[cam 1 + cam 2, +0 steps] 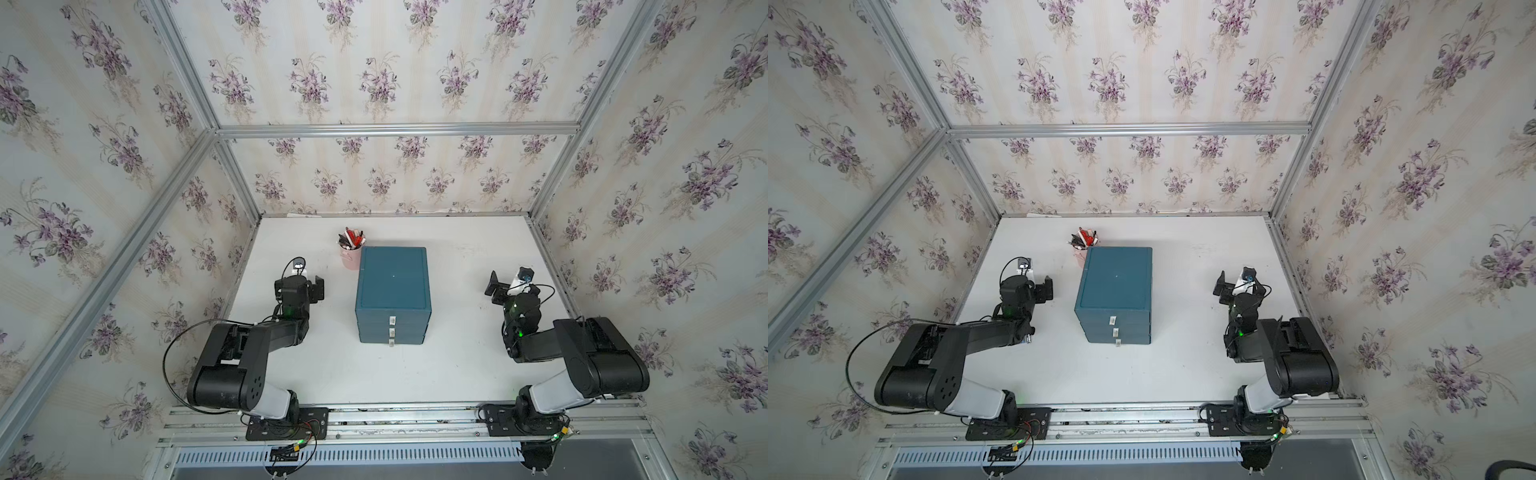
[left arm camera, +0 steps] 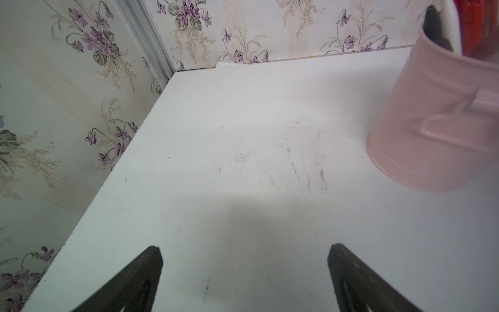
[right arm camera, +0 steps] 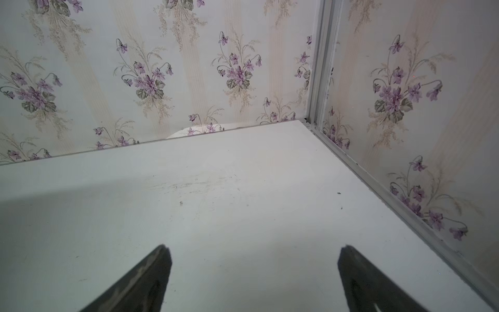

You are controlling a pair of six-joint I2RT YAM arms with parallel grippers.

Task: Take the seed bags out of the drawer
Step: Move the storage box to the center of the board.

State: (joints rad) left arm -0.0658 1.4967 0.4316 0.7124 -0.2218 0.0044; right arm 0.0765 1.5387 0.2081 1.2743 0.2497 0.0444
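Observation:
A teal chest of three drawers point(image 1: 392, 286) point(image 1: 1115, 282) stands mid-table, its white-handled drawer fronts point(image 1: 405, 331) all shut and facing the arms' bases. The seed bags are hidden; none shows in any view. My left gripper point(image 1: 319, 287) point(image 1: 1048, 288) hovers left of the chest, open and empty; in the left wrist view its fingertips point(image 2: 155, 256) stand wide apart over bare table, left gripper point(image 2: 244, 250). My right gripper point(image 1: 494, 286) point(image 1: 1221, 286) is right of the chest, likewise open with nothing between its fingers, right gripper point(image 3: 253, 250).
A pink cup of pens point(image 1: 350, 254) point(image 2: 437, 127) stands by the chest's far left corner. The white table point(image 1: 457, 365) is walled by floral panels with aluminium frame posts point(image 3: 321, 62) on three sides. Both arm bases sit on a rail point(image 1: 395, 415) at the near edge.

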